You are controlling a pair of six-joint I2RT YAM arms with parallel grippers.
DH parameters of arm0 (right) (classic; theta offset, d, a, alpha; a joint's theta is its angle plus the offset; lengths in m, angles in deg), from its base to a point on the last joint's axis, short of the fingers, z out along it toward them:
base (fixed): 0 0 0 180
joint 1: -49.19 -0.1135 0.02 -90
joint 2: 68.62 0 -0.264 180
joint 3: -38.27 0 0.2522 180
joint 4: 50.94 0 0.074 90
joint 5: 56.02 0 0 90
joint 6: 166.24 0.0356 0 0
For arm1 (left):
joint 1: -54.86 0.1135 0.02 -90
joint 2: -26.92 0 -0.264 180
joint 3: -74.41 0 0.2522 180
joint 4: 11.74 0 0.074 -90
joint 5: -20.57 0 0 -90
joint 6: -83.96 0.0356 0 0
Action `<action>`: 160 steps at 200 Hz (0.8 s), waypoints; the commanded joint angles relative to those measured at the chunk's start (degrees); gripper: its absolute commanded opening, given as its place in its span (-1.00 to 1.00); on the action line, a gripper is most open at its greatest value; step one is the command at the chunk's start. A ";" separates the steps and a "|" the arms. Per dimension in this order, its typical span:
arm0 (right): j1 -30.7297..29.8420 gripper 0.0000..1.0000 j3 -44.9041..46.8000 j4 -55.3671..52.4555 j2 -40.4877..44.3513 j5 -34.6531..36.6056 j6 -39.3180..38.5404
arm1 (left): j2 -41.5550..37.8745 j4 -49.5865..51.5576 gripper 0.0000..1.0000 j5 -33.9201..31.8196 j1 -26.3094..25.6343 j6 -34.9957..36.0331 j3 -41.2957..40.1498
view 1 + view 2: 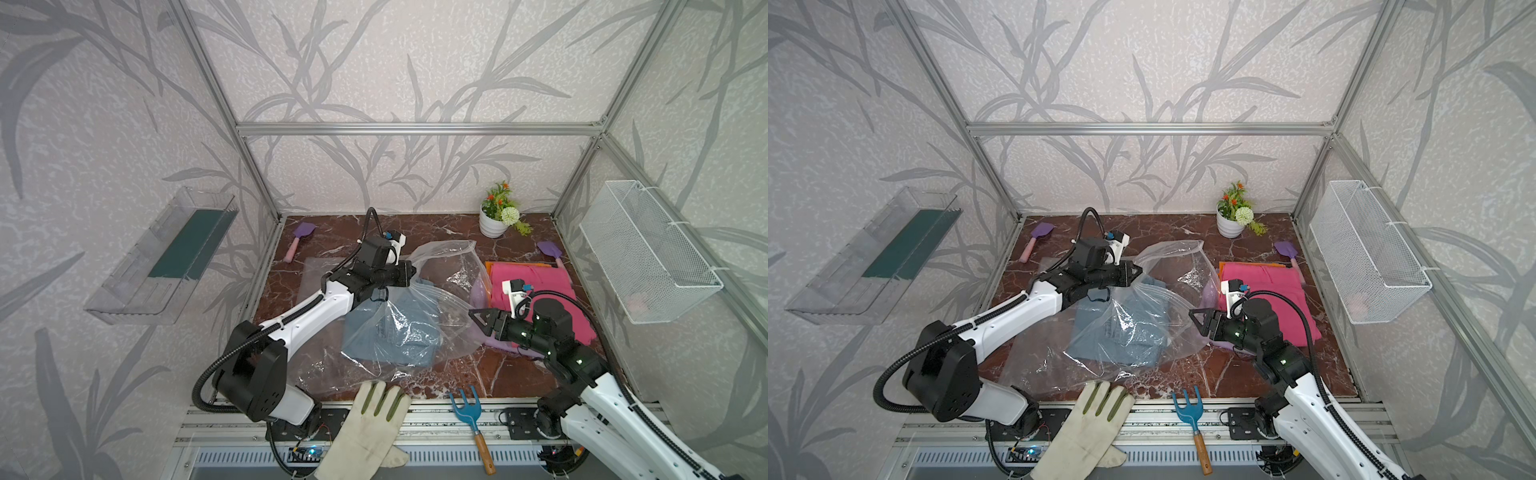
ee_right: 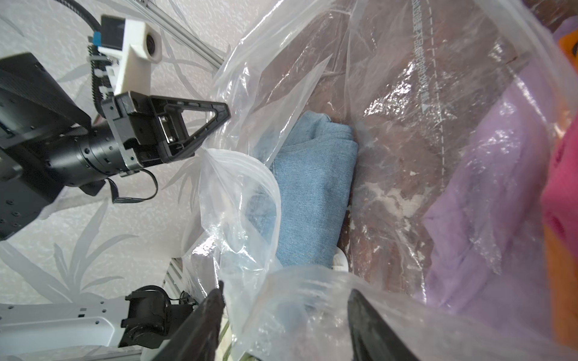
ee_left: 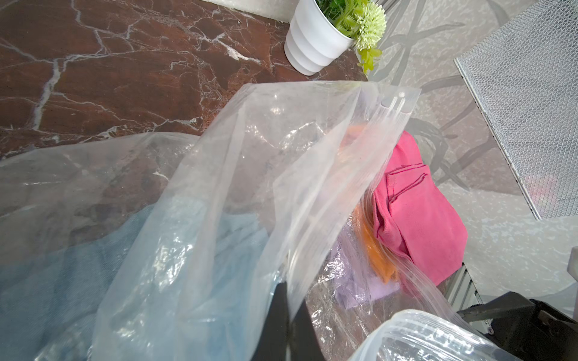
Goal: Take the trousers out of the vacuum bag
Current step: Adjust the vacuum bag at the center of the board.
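One denim trousers [image 2: 316, 193] inside vacuum bag [image 1: 444, 266], mouth toward right gripper [image 1: 478, 319], jaws apart; left gripper [image 1: 409, 273] clamped on rim.

Only a strip of the orange trousers [image 3: 380, 262] shows beside the pink trousers [image 1: 536, 286]. The film of the bag [image 1: 449, 257] blurs the lilac trousers [image 2: 488, 193] and denim trousers [image 1: 390, 336]. A pinkish thing [image 1: 638, 302] in the wire basket [image 1: 648, 249] is too faint to name. The picture's edge cuts off the cuff of the glove [image 1: 365, 432].
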 commanded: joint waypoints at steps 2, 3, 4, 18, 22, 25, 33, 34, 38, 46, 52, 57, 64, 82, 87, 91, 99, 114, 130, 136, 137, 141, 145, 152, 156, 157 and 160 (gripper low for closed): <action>-1.90 0.01 -3.05 -1.49 -2.03 4.48 -2.27 | 0.34 -0.49 -1.00 0.32 -0.24 0.72 1.74; -2.04 0.00 -3.14 -1.55 -2.17 4.65 -2.41 | 0.30 -0.47 -1.00 0.31 -0.23 0.75 1.74; -2.15 -0.02 -3.28 -1.58 -2.23 4.78 -2.44 | 0.33 -0.50 -1.00 0.35 -0.22 0.72 1.78; -3.39 -0.29 -5.28 -3.53 -4.61 7.19 -4.02 | 0.42 -0.53 -1.00 0.14 -0.26 0.70 1.65; -3.83 -0.43 -5.91 -4.23 -5.29 7.58 -4.32 | 0.39 -0.51 -1.00 0.15 -0.27 0.74 1.65; -4.14 -0.52 -6.18 -4.44 -5.69 7.83 -4.40 | 0.50 -0.48 -1.00 0.13 -0.22 0.74 1.65; -5.08 -0.72 -7.26 -4.78 -6.59 8.62 -5.21 | 0.61 -0.53 -1.00 0.15 -0.22 0.81 1.68; -5.21 -0.74 -7.32 -4.64 -6.69 8.65 -5.69 | 0.61 -0.49 -1.00 0.13 -0.26 0.84 1.71; -5.73 -0.82 -7.63 -4.28 -6.92 8.81 -6.21 | 0.69 -0.48 -1.00 0.21 -0.30 0.83 1.74; -6.70 -0.95 -7.98 -3.57 -7.36 9.26 -6.30 | 0.83 -0.37 -1.00 0.21 -0.30 0.86 1.82; -7.31 -1.00 -8.45 -3.01 -7.75 9.39 -6.41 | 0.88 -0.35 -1.00 0.13 -0.33 0.91 1.92; -7.78 -1.00 -8.77 -2.49 -8.11 9.39 -6.49 | 0.96 -0.25 -1.00 0.09 -0.31 0.88 1.99; -8.44 -1.00 -9.35 -1.94 -8.86 9.22 -6.58 | 0.97 -0.33 -1.00 0.04 -0.33 0.95 2.00; -10.32 -1.00 -10.59 0.02 -11.07 8.35 -6.78 | 1.06 -0.35 -1.00 0.17 -0.36 0.89 2.16; -10.91 -1.00 -11.04 0.42 -11.76 8.15 -6.78 | 1.05 -0.36 -1.00 0.14 -0.38 0.94 2.18; -11.42 -1.00 -11.39 0.89 -12.29 8.03 -6.91 | 1.15 -0.36 -1.00 0.12 -0.31 0.90 2.18; -12.56 -1.00 -11.98 1.90 -13.39 7.99 -6.96 | 1.23 -0.35 -1.00 0.13 -0.39 0.95 2.17; -14.83 -1.00 -13.34 4.51 -15.60 7.52 -7.05 | 1.40 -0.39 -1.00 0.19 -0.35 0.80 2.13; -17.38 -1.00 -15.07 7.26 -18.39 6.49 -6.82 | 1.50 -0.39 -1.00 0.21 -0.31 0.85 2.15; -18.20 -1.00 -15.71 8.40 -19.44 5.97 -6.70 | 1.58 -0.46 -1.00 0.22 -0.32 0.91 2.26; -18.40 -1.00 -15.84 8.63 -19.62 5.92 -6.70 | 1.62 -0.45 -1.00 0.22 -0.31 0.89 2.26; -19.01 -1.00 -16.28 9.24 -20.32 5.80 -6.53 | 1.67 -0.44 -1.00 0.22 -0.33 0.84 2.22; -19.60 -1.00 -16.72 9.80 -20.98 5.67 -6.37 | 1.67 -0.52 -1.00 0.21 -0.35 0.87 2.26; -20.56 -1.00 -17.41 11.11 -22.16 5.26 -6.27 | 1.69 -0.53 -1.00 0.29 -0.37 0.88 2.27; -21.04 -1.00 -17.82 11.71 -22.87 5.06 -6.17 | 1.74 -0.52 -1.00 0.30 -0.33 0.88 2.27; -21.14 -1.00 -17.91 11.87 -23.00 5.03 -6.12 | 1.75 -0.57 -1.00 0.34 -0.32 0.88 2.23; -21.39 -1.00 -18.25 12.21 -23.57 4.87 -6.02 | 1.71 -0.50 -1.00 0.35 -0.37 0.87 2.26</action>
